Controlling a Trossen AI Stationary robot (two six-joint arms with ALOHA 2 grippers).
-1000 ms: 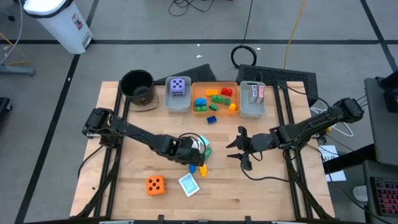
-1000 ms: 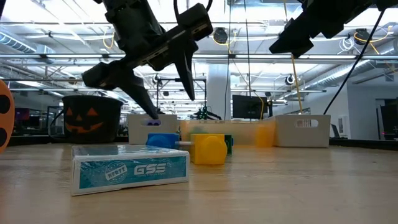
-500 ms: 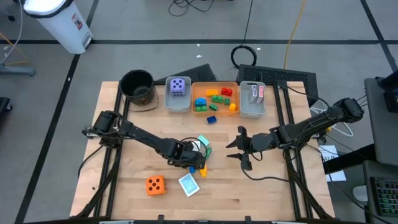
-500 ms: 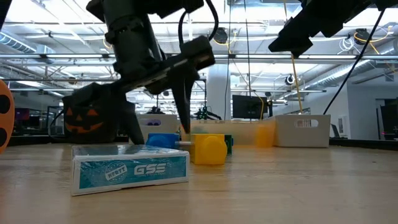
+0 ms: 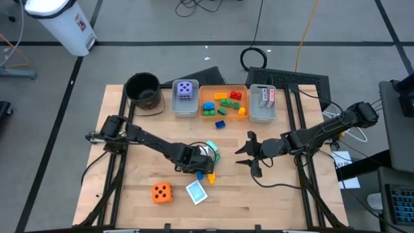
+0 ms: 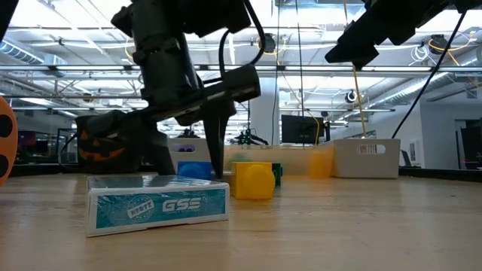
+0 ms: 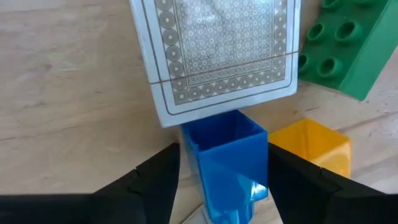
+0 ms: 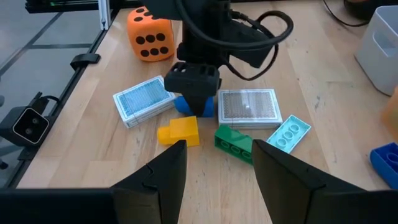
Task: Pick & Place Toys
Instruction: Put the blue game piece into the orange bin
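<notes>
A blue brick (image 7: 227, 162) stands on the table beside a yellow brick (image 7: 311, 149), a green brick (image 7: 348, 50) and a patterned card (image 7: 217, 50). My left gripper (image 7: 224, 186) points steeply down over the blue brick, open, with one finger close on either side of it. It also shows in the low view (image 6: 188, 169). My right gripper (image 5: 249, 154) hangs open above the table's right middle, with nothing between its fingers. A teal card box (image 6: 158, 205) and an orange die (image 5: 162, 192) lie nearer the front edge. A purple die (image 5: 185, 90) sits in a grey bin. My left gripper's fingers (image 7: 155, 186) come from above and stand on two opposite sides of the blue brick. A thin strip of table shows beside one finger. Whether the other finger touches the brick I cannot tell. The brick rests on the table.
At the back stand a black pot (image 5: 142, 89), an orange bin (image 5: 223, 86) holding several bricks, and a grey bin (image 5: 262, 113) with cards. A teal brick (image 8: 289, 134) lies by the green brick. Bare wood shows at the front right.
My left gripper has come down over the blue brick until its fingertips are near the table. It has rolled a little, and its fingers have drawn slightly closer together. The brick and the other toys have stayed where they were.
</notes>
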